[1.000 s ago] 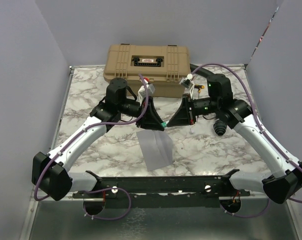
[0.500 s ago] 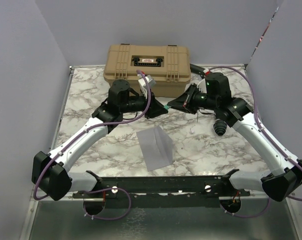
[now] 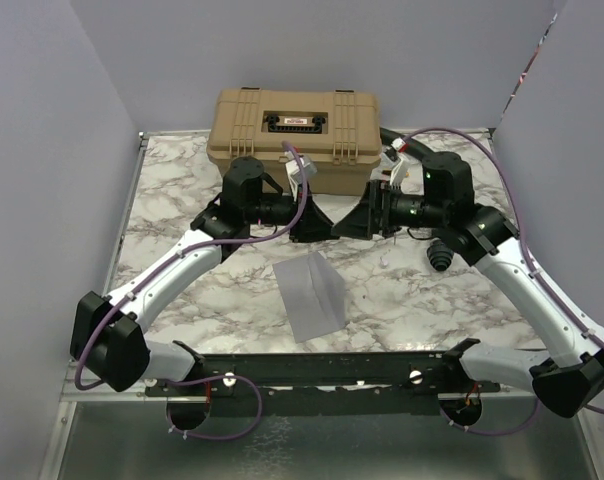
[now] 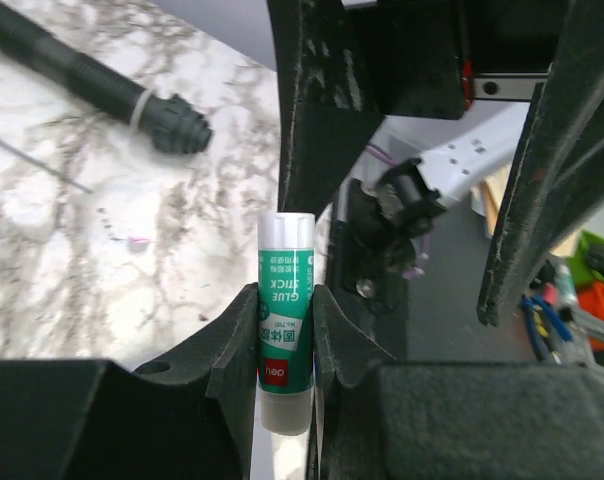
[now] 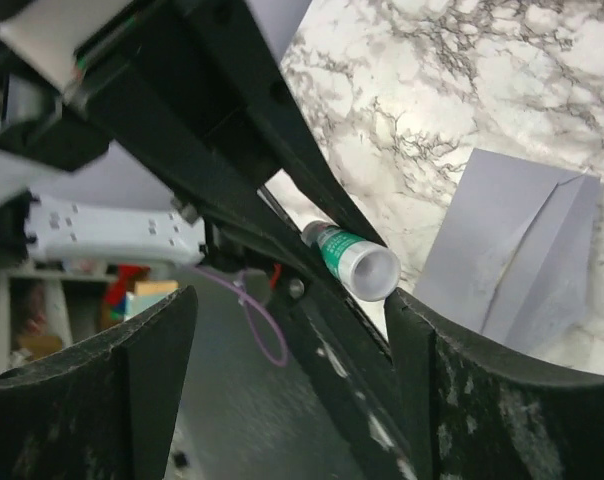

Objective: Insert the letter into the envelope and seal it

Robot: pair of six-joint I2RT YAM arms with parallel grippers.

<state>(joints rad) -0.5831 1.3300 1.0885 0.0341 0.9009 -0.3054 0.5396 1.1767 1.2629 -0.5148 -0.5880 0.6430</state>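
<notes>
The grey-lavender envelope (image 3: 312, 295) lies flat on the marble table in front of both arms, and its corner shows in the right wrist view (image 5: 522, 250). The letter is not visible in any view. Above the table, my left gripper (image 3: 317, 222) is shut on a green glue stick (image 4: 286, 320), which points towards the right arm. My right gripper (image 3: 357, 222) faces it with its jaws open (image 5: 292, 298). The stick's pale end (image 5: 367, 268) sits between them, close to the right-hand finger (image 5: 452, 370). The two grippers nearly meet tip to tip.
A closed tan hard case (image 3: 294, 125) stands at the back of the table, just behind the grippers. A black ribbed cable end (image 3: 440, 257) rests on the marble under the right arm. Grey walls close in the left, right and back sides.
Both grippers shifted a little, still high over the table. The right gripper, shut before, has opened and come in around the glue stick's end. The left still holds the stick. The envelope has not moved.
</notes>
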